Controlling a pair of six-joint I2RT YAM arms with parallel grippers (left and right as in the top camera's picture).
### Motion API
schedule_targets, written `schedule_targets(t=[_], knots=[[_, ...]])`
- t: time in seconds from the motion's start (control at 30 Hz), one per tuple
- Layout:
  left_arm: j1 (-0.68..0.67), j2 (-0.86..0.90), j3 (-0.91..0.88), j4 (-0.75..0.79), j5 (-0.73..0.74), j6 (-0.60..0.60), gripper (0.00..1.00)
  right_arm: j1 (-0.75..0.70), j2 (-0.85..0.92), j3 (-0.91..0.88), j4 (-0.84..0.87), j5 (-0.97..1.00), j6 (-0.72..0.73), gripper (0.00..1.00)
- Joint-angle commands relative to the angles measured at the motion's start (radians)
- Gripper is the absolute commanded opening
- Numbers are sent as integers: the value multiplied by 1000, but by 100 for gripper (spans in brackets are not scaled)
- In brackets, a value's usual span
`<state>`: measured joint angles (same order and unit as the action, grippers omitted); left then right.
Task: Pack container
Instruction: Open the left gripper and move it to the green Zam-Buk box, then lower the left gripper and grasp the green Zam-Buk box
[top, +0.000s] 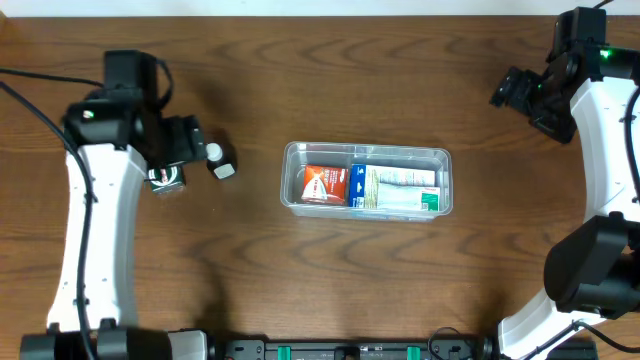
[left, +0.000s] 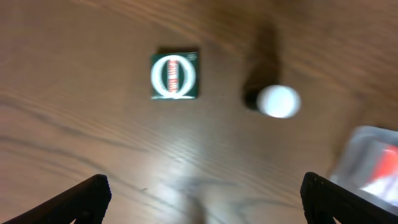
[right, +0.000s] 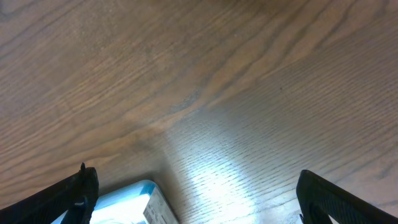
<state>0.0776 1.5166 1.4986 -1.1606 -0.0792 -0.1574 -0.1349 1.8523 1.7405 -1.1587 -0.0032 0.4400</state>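
1. The left gripper (left: 205, 202) is seen spread wide open, with nothing held between the fingers (left: 87, 196). It's hung above bare desk (top: 300, 280).
2. A little green box (left: 175, 74) can be spotted ahead of that gripper and a bit to its left. It's lying flat on the desk, clear of the fingers.
3. A dark bottle (left: 277, 101) with a white cap is found ahead of the same gripper and to its right. It looks upright and it's near the green box but not touching it. That view is pretty blurred, though.
4. The container (top: 395, 150) is parked mid-desk, off to the left gripper's right. Only a fuzzy corner gets caught at the right edge of the left wrist view. It's well apart from the right gripper (right: 196, 199).
5. Three things are packed inside it. A red box (top: 323, 185) is laid at the end nearer the left gripper. A blue-and-white box (top: 395, 188) and a green-and-white one are just beside it, towards the right gripper's end.
6. The right gripper is released too, with its fingers wide and nothing gripped. It's held over bare wood. A pale blue edge is cropped at the bottom of its wrist view, and what that is can't be told.
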Motion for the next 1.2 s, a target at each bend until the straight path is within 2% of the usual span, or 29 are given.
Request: schedule_targets(t=[0.0,0.27,0.5,0.77,1.17], knots=[[56,54,9,-6,-3,76,98,-2,-14,18,-1,6,8,99],[136,210,9,13,72,163,98,-2,-14,18,-1,7,8,99],[162,343,9,54,71,193,98,-2,-14,18,-1,6,8,99],[176,407,9,127,71,233,98,-2,-14,18,-1,6,8,99],[192,500,9,157,71,240,98,-2,-14,18,0,7,8,99]])
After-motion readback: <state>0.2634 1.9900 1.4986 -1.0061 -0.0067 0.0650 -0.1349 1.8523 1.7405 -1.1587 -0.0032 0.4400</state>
